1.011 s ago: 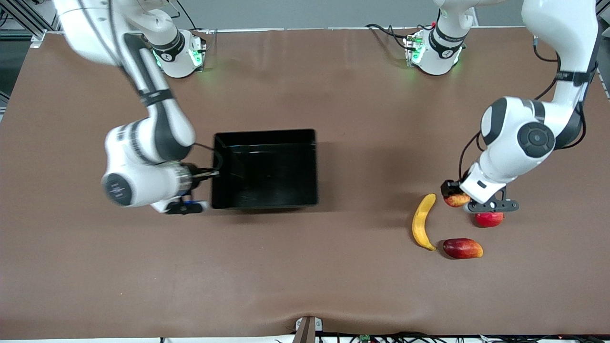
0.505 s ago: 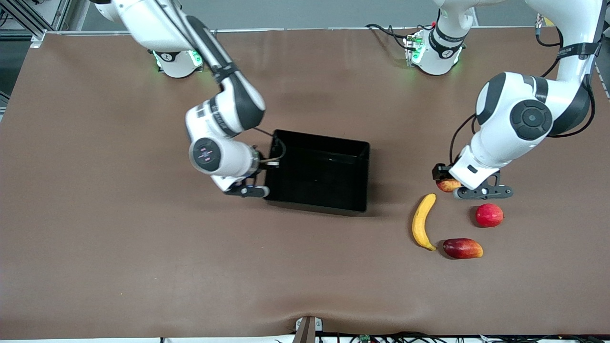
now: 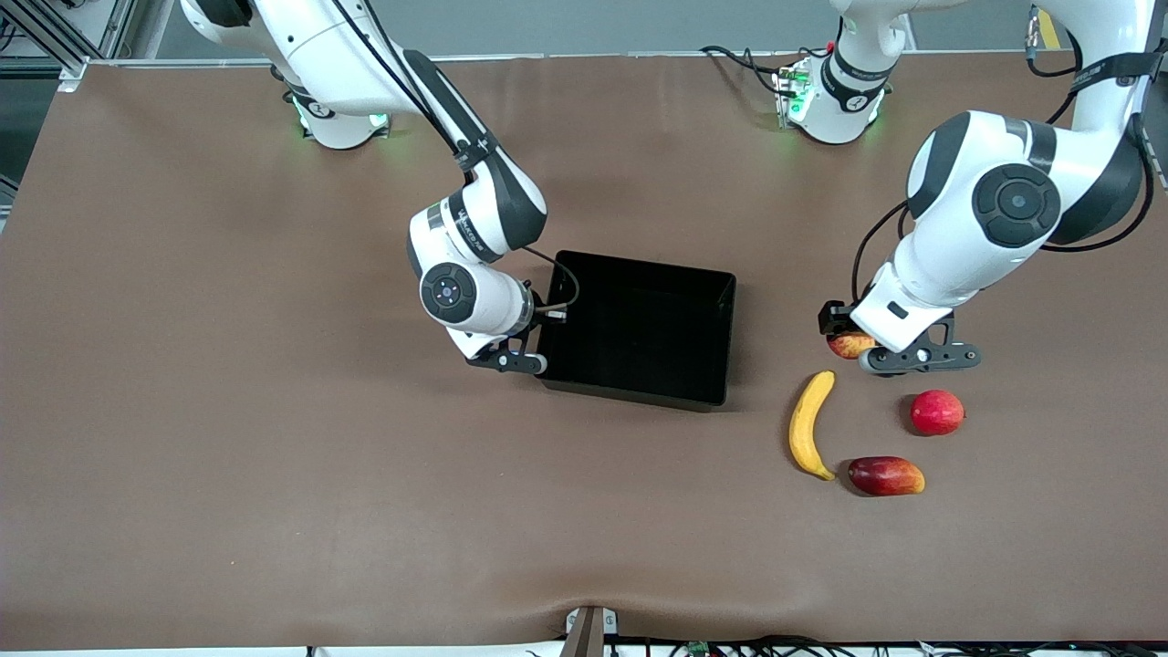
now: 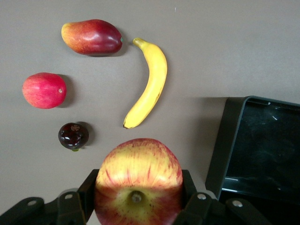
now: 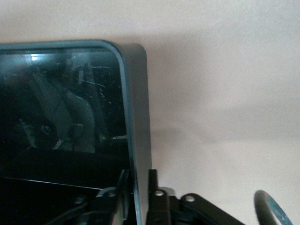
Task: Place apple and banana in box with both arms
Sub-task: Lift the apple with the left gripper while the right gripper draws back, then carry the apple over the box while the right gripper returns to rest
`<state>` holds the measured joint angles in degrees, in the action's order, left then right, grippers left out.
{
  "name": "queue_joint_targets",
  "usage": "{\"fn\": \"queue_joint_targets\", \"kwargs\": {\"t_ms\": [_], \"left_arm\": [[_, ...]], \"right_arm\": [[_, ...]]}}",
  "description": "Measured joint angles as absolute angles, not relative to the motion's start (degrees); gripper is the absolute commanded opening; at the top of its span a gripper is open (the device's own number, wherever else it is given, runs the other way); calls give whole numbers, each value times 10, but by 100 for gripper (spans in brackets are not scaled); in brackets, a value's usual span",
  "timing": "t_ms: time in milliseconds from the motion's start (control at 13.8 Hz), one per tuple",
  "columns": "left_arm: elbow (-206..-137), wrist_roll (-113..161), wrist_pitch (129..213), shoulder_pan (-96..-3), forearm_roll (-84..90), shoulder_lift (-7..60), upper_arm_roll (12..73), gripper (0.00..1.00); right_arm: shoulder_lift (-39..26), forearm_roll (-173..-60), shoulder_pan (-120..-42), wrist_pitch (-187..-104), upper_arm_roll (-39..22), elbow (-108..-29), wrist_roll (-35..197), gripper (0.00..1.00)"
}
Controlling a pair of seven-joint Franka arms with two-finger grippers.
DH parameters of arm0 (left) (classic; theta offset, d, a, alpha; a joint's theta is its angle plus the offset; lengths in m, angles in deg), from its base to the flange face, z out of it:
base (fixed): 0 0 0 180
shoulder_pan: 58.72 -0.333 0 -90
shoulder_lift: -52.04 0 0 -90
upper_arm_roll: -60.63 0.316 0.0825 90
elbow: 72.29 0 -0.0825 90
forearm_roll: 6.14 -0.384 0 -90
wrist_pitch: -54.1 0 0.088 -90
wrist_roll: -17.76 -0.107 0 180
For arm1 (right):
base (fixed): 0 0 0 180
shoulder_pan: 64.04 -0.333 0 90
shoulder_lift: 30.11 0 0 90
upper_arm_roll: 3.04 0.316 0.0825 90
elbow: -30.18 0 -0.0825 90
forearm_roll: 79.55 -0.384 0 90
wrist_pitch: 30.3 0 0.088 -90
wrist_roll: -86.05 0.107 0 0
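No brand, label or legible writing appears on any fruit, on the box [image 3: 639,328] or on the table [image 3: 274,474]; the small print on the arms' wrist bands cannot be read.

You see the banana [image 3: 810,424] lying flat at the left arm's end of the table. Its long axis runs roughly toward and away from the front camera, and its curve bows toward the box. The box rests slightly skewed to the table's edges, nearer the right arm's end than the fruit, with its interior bare.

The left gripper [image 3: 899,351] holds the apple [image 3: 849,344] between its fingers, lifted above the table. In the left wrist view the apple [image 4: 138,183] fills the span between the two pads, with its stem end facing the camera. It hangs over bare tabletop between the box and the fruit group.

The right gripper [image 3: 527,358] sits at the box wall nearest the right arm's base. In the right wrist view its fingers [image 5: 152,187] straddle the rim [image 5: 138,140], one inside and one outside, with a slight gap showing; whether they pinch the wall you cannot tell.

Beside the banana lie a red-and-yellow mango-like fruit [image 3: 885,475], a plain red round fruit [image 3: 936,411] and, in the left wrist view only, a small dark round fruit [image 4: 73,136].
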<state>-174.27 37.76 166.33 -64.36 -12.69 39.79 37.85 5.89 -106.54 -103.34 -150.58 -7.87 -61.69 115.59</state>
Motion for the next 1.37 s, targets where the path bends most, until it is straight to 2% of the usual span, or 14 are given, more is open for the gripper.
{"fn": "queue_joint_targets", "kwargs": {"t_ms": [217, 505, 939, 1155, 1372], "left_arm": [[-1730, 378, 1663, -640, -135, 392, 378, 0], [-1719, 388, 1663, -614, -137, 377, 377, 0], [-1717, 491, 1666, -527, -149, 345, 376, 0], [-1717, 537, 1687, -502, -154, 324, 375, 0], [-1716, 598, 1702, -465, -178, 301, 375, 0]], "right_arm": [[57, -1065, -1029, -1484, -83, -597, 1156, 100], [48, -1058, -984, -1322, -91, -504, 1155, 100], [43, -975, -884, -1149, -93, -410, 1130, 100], [42, -955, -846, -1095, -94, -388, 1107, 100], [21, -936, -813, -1080, -94, -367, 1042, 100]]}}
